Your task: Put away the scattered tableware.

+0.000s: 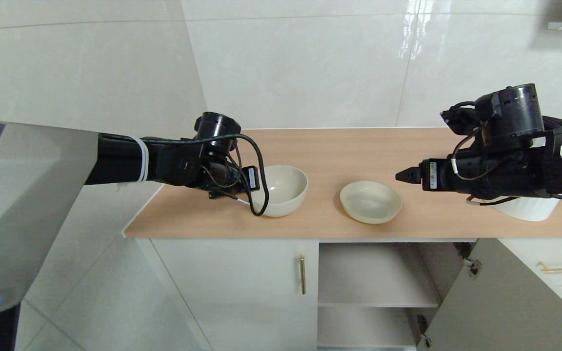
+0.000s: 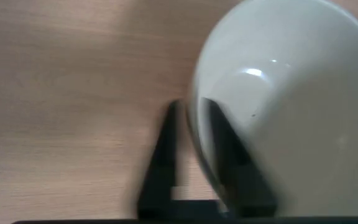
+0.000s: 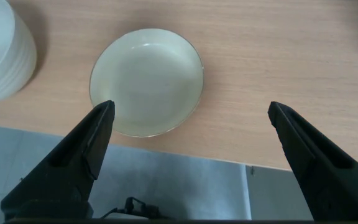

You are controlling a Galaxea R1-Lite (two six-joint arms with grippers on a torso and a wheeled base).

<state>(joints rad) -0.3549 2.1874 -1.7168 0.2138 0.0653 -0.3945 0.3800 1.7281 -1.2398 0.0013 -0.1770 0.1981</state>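
A deep white bowl (image 1: 285, 189) (image 2: 291, 118) stands at the left of the wooden counter (image 1: 339, 151). My left gripper (image 1: 259, 185) (image 2: 194, 158) is shut on its near-left rim, one finger inside the bowl and one outside. A shallow cream dish (image 1: 371, 201) (image 3: 146, 81) lies to the right of the bowl, near the counter's front edge. My right gripper (image 1: 404, 175) (image 3: 197, 155) hovers open just right of and above the dish, holding nothing.
A white container (image 1: 525, 208) stands on the counter under my right arm. Below the counter a cabinet (image 1: 369, 273) stands open with bare shelves, its door (image 1: 500, 302) swung out to the right. A closed door with a gold handle (image 1: 302, 274) is beside it.
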